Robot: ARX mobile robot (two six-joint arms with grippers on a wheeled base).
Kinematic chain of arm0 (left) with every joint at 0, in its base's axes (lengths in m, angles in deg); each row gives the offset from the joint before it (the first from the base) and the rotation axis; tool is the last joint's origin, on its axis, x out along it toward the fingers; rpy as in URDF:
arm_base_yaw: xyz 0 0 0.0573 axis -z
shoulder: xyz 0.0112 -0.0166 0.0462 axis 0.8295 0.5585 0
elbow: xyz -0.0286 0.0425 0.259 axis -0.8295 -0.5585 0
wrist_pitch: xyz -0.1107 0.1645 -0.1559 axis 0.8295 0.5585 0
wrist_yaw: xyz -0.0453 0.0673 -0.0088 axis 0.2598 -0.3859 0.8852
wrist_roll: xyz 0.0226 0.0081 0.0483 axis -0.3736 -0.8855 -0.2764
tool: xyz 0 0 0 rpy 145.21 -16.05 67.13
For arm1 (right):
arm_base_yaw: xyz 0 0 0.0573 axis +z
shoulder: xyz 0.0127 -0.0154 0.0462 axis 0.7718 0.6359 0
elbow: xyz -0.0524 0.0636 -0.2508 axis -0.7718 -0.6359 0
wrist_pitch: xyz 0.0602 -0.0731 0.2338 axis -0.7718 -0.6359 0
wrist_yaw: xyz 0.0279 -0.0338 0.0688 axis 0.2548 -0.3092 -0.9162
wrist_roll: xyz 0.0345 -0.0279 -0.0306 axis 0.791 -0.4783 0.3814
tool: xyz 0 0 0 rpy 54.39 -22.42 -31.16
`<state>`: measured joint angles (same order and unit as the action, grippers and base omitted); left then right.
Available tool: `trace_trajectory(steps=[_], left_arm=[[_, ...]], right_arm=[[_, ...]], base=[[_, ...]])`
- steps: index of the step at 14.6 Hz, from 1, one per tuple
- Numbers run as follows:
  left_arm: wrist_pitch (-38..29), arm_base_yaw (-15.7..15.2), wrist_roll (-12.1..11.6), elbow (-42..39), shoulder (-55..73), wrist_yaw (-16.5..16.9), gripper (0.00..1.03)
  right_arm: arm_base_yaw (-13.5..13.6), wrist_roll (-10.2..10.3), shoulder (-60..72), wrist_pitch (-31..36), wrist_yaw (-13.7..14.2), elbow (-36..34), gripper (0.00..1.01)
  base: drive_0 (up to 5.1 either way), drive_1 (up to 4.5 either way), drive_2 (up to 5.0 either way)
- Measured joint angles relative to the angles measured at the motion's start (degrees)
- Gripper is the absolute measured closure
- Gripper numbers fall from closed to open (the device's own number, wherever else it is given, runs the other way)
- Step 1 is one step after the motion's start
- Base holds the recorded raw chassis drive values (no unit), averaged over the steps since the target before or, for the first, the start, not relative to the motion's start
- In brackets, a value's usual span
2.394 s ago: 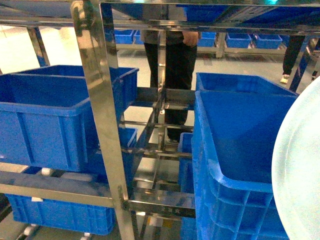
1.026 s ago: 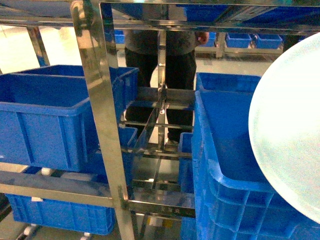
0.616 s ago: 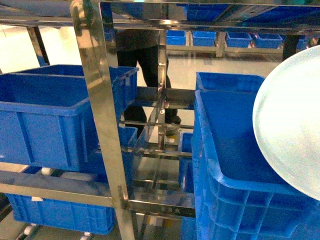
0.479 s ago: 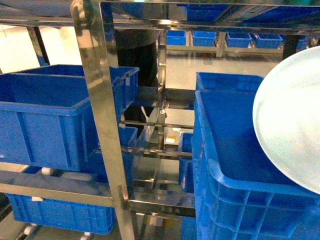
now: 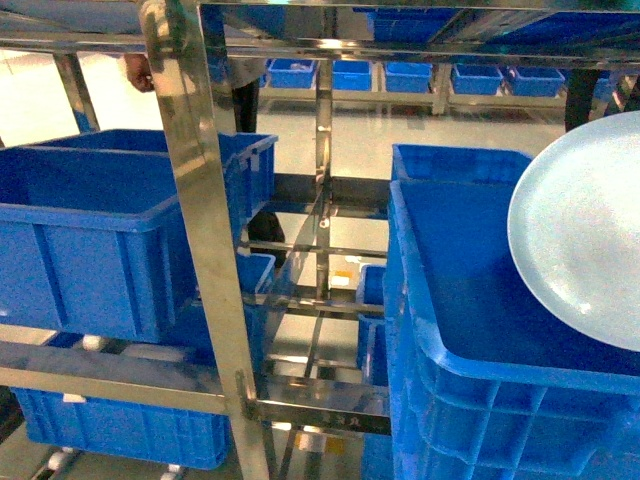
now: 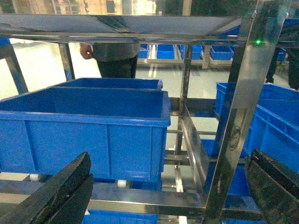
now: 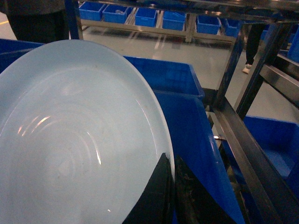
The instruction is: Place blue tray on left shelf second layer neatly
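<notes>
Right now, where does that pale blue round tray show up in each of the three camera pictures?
Head: the blue tray is at the right edge, tilted above a blue crate.
Left wrist: not in view.
Right wrist: the tray fills the left side, its rim pinched by the right gripper.
Shared landmark: that crate beneath the tray.

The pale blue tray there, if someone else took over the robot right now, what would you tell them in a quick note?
Right gripper: shut on the blue tray, pinching its rim.
Left gripper: open, empty, facing the left shelf.
Tray: held tilted in the air above the big blue crate on the right.
Done: tray picked up.
Left: carry it across to the left shelf's second layer and set it down neatly.
</notes>
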<state>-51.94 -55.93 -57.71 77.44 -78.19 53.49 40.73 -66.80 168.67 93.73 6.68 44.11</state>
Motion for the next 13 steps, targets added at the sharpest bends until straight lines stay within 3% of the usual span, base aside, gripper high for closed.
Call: trace_trajectory(steps=[2, 8, 11, 13], left_arm=[[-0.02, 0.00, 0.00, 0.00, 0.00, 0.00, 0.05], [-0.02, 0.00, 0.00, 0.00, 0.00, 0.00, 0.05], [-0.02, 0.00, 0.00, 0.00, 0.00, 0.00, 0.05], [-0.02, 0.00, 0.00, 0.00, 0.00, 0.02, 0.05]], right_arm=[[0.02, -0.22, 2.03, 0.15, 0.09, 1.05, 0.82], [2.56, 1.14, -7.74, -1.20, -0.02, -3.78, 0.03], [3.37, 2.25, -20.83, -7.06, -0.70, -10.88, 0.03], [2.08, 2.45, -31.45, -12.98, -2.08, -14.08, 0.03]], base=[[0.0, 0.00, 0.0], [0.0, 0.00, 0.0], [0.0, 0.00, 0.0], [0.0, 0.00, 0.0]])
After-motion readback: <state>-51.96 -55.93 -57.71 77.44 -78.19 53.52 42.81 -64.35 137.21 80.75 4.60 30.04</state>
